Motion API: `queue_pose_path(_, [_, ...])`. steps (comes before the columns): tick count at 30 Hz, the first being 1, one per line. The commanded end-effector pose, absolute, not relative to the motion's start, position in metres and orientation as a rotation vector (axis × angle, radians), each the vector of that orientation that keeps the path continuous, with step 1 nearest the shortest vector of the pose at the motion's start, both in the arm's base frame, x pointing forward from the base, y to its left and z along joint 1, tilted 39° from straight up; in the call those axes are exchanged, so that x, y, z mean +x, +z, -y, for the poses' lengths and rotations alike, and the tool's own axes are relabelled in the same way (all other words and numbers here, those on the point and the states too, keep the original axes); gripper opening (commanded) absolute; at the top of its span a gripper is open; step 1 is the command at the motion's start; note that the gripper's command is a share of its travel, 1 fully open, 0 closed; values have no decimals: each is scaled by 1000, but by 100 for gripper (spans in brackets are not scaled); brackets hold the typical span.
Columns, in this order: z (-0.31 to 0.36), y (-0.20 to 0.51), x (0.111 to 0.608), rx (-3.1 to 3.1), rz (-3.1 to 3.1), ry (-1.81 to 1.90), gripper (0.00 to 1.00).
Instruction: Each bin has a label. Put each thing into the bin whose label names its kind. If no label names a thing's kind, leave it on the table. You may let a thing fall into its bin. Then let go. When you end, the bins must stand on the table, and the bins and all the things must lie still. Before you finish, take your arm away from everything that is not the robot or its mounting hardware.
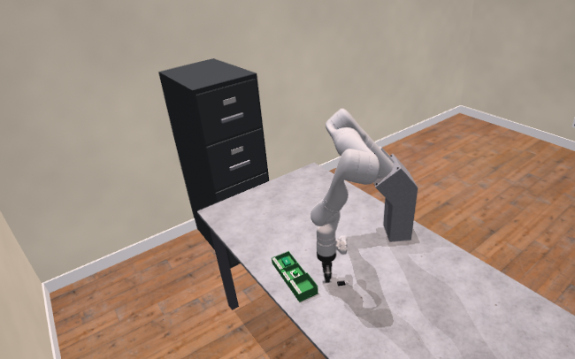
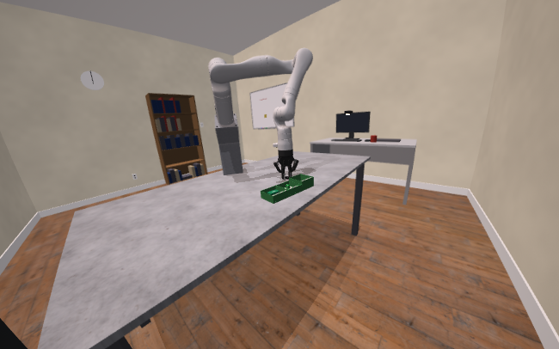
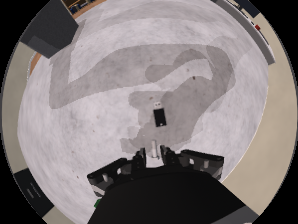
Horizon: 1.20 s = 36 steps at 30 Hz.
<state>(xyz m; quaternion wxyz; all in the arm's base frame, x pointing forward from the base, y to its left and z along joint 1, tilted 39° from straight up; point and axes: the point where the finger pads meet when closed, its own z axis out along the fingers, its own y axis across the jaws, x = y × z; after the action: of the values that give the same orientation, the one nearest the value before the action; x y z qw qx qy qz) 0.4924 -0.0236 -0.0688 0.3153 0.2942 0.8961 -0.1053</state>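
One small black block (image 1: 340, 282) lies on the table (image 1: 437, 285) at the gripper's (image 1: 326, 277) twelve o'clock, just ahead of it; probably light, rigid, best pinched across its narrow sides. Fingers partly closed, empty.

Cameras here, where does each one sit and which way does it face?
Top: high above the table's corner, looking down at the arm, green bins and filing cabinet.
Exterior: beyond the table's far end, facing the arm, bookshelf and desk.
Wrist: above the claw, looking down at a small black thing.
Top and wrist share that thing.
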Motion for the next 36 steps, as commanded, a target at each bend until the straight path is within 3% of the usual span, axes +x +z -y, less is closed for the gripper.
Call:
queue_pose_path(1, [22,-68,493,774,-2360,-274,27])
queue_pose_path(27, [25,-78,500,774,-2360,-274,27])
queue_pose_path(28, [25,-78,500,774,-2360,-274,0])
queue_pose_path(36, [25,-78,500,774,-2360,-274,0])
